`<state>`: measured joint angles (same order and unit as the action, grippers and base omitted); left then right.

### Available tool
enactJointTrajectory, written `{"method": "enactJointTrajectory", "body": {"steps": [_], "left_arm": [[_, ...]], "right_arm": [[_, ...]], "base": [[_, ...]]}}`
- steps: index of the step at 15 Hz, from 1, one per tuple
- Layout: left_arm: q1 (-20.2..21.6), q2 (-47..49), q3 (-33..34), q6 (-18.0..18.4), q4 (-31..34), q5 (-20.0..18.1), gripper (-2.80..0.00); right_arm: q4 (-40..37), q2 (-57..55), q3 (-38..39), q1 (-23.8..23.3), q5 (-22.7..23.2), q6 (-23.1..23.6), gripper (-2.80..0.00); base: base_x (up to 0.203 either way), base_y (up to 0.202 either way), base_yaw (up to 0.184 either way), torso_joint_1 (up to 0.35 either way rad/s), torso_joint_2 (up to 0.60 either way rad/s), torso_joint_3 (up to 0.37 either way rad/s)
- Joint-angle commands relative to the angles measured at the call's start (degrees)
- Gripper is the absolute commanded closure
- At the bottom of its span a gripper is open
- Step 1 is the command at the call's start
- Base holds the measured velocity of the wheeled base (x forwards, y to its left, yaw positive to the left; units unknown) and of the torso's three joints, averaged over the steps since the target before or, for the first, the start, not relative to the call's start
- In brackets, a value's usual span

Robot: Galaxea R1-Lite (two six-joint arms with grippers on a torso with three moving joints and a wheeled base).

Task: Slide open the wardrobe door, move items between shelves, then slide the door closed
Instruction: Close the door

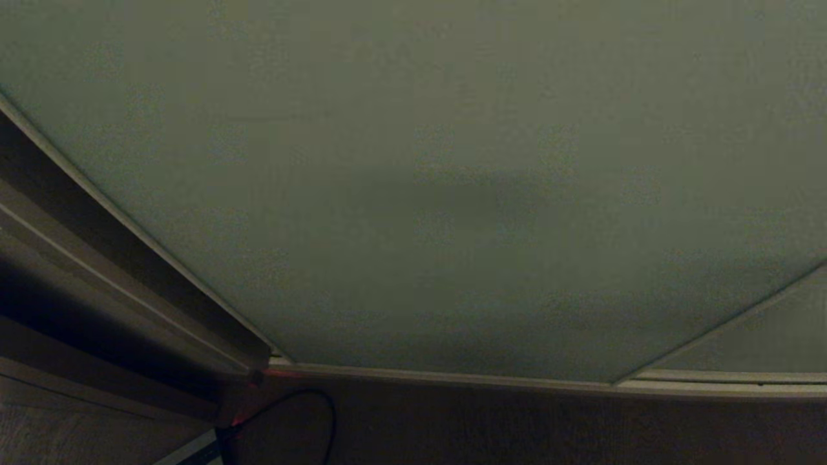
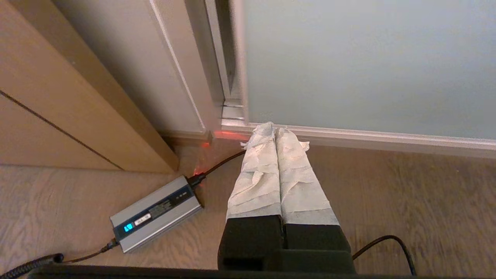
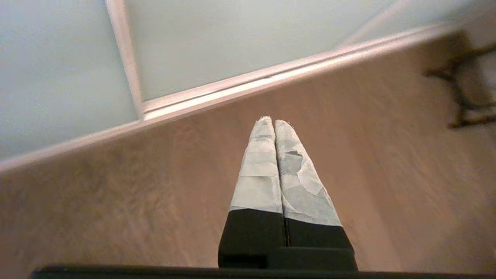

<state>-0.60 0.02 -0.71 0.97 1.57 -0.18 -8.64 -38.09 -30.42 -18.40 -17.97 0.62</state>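
The sliding wardrobe door (image 1: 439, 181) is a pale grey-green panel that fills the head view; it stands almost closed, with a narrow gap to the frame at its left edge. It also shows in the left wrist view as the sliding wardrobe door (image 2: 368, 62) and in the right wrist view as the sliding wardrobe door (image 3: 232, 42). My left gripper (image 2: 274, 128) hangs low over the wooden floor, shut and empty, its taped fingertips pointing at the bottom track. My right gripper (image 3: 273, 122) is also shut and empty, above the floor in front of the door. The items and the shelves are hidden behind the door. Neither arm is in the head view.
A grey power adapter (image 2: 155, 213) with a blue light lies on the floor by the left gripper, its black cable (image 2: 221, 164) running towards the wardrobe corner. The darker side frame (image 1: 97, 258) stands left of the door. A second door panel (image 1: 762, 336) overlaps at the right. A dark furniture leg (image 3: 461, 97) stands further off.
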Motion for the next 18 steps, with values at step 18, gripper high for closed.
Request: {"method": "enactJointTrajectory", "body": {"steps": [18], "left_arm": [[0.0, -0.1, 0.0, 0.1, 0.0, 0.0, 0.0]], "right_arm": [[2.2, 38.1, 27.8, 18.3, 16.9, 0.7, 0.0]], "base": [[0.0, 0.0, 0.0, 0.0, 0.0, 0.0]]}}
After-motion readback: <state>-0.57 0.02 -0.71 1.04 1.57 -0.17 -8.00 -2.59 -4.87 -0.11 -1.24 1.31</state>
